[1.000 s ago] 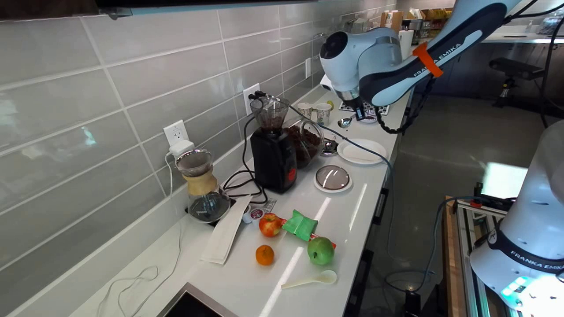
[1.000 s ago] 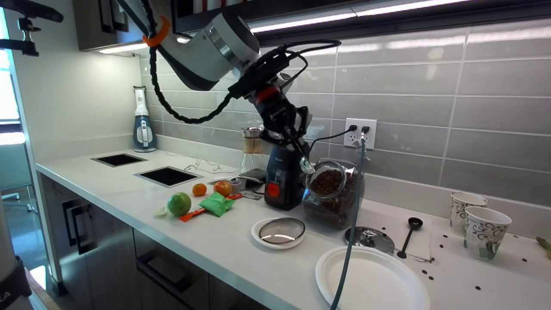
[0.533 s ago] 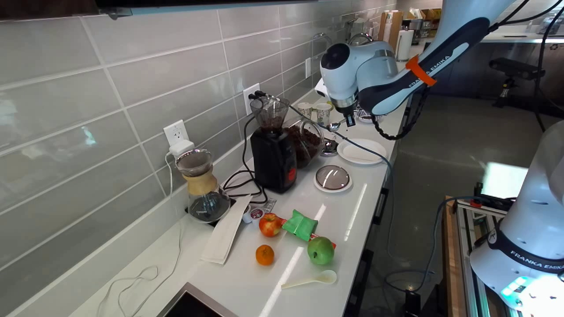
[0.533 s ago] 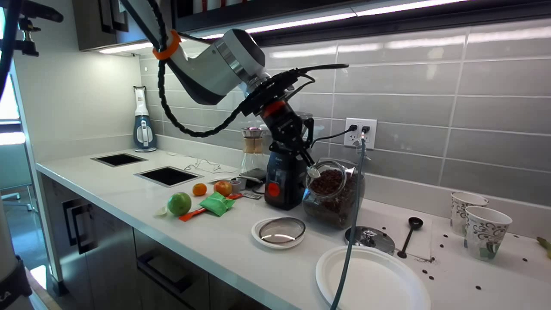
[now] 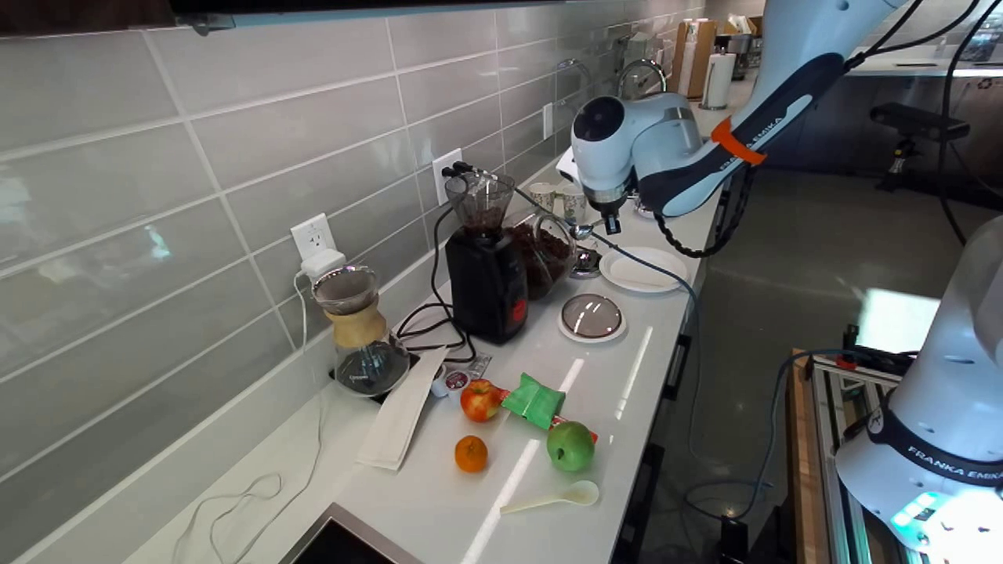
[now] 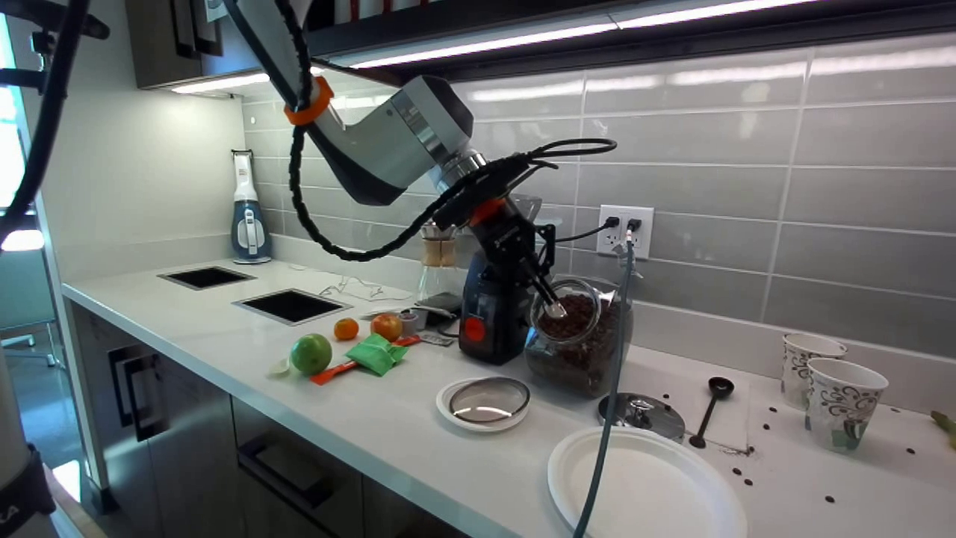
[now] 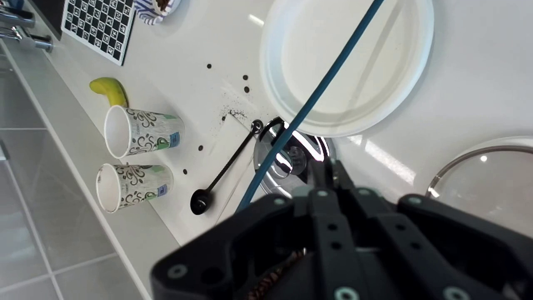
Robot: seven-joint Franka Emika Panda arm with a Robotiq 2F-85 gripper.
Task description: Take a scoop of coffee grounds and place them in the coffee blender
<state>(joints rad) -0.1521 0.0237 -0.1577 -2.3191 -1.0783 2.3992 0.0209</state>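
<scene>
White counter (image 6: 373,411), glossy grey tile (image 6: 709,164) behind, and it's crowded. Biggest up: black boxy grinder (image 5: 486,286), clear funnel on top. Just R of it, the jar (image 6: 579,362), clear glass, slanted round mouth, coarse dark coffee (image 6: 579,321) inside; L of it, a glass carafe (image 5: 360,329) w/ tan collar. Near R in an exterior view, a round white plate (image 6: 665,486), the blue cord (image 7: 308,104) strung over it and in front of the jar, blocking a strip from that side. Patterned paper cups (image 6: 844,411) far R, smooth shiny lid (image 6: 651,418) btwn jar & plate. And the gripper (image 7: 329,175): clenched on a shiny metal spoon (image 6: 555,309), bowl by the jar's mouth, touching or not, can't tell. Black scoop (image 7: 231,161), thin stem, lies R of the jar beside the lid, well apart from the fingers (image 7: 318,178). Smallest: dark bits (image 7: 246,89), scattered.
</scene>
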